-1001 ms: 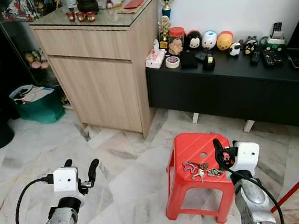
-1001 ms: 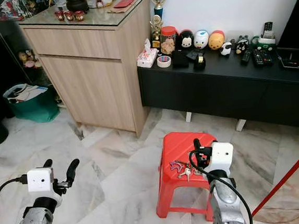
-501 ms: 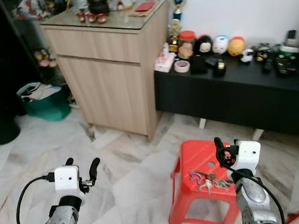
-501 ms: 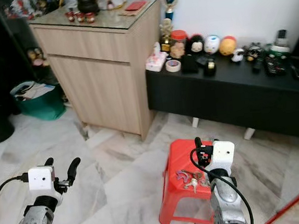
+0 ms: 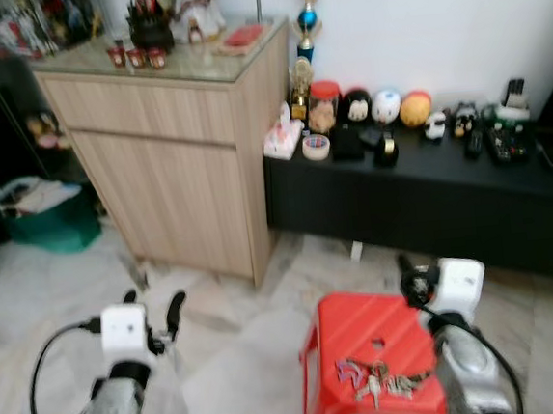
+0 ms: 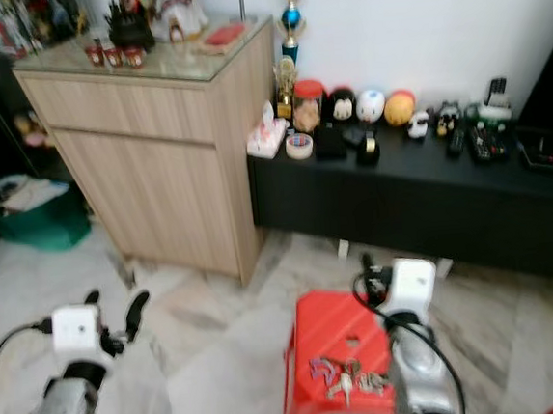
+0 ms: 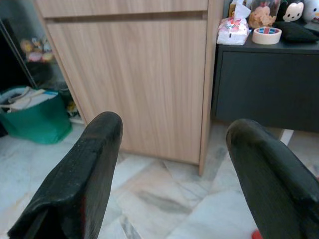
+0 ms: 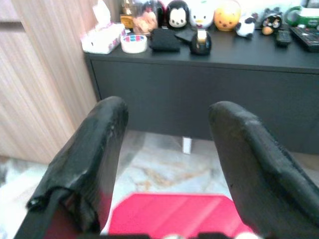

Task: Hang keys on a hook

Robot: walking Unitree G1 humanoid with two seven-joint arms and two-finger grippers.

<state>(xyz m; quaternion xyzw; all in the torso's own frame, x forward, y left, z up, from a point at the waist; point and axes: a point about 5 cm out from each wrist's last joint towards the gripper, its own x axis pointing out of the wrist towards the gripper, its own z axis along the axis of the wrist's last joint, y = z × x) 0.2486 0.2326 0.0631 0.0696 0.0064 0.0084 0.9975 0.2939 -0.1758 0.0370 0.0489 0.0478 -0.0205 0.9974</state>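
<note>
While the head views are slightly blurred, the keys (image 5: 374, 378) lie in a bunch on the near part of the red stool (image 5: 360, 330), just left of the right arm. The right gripper (image 8: 164, 154) hovers above the stool's far edge, fingers spread wide and empty. The left gripper (image 7: 172, 164) is held over bare marble floor (image 5: 231, 347) to the stool's left, fingers wide apart too. Open floor runs from the stool to the wooden cabinet (image 5: 171, 168) on the far left and the black low console (image 5: 421, 194) on the far right. The right wrist view brings the console's clutter close: tape roll (image 8: 134, 43), tissue pack (image 8: 102, 37).
</note>
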